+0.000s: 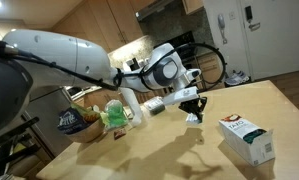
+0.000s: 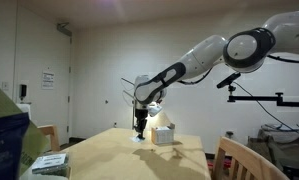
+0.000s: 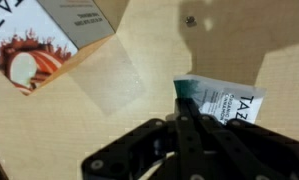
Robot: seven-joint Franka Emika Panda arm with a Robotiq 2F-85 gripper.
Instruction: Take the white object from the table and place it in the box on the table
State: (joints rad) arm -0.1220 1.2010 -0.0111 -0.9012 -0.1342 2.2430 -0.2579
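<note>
Gripper jaws fully closed, apparently pinching white packet by its teal edge, low over table, short of box. Judged light, thin, floppy; edge grip could slip

In the wrist view, the small white packet at centre right carries dark capitals along its right edge, turned sideways, reading "TAZ"; the word is cut off there. The finer lines beside its teal patch are only partly legible. At the upper left, the box shows large dark letters clipped by the frame edge, perhaps "TAZO", and rows of unreadable small print on its grey face. In an exterior view the green print on the box is illegible. The wall notice at left cannot be read.
</note>
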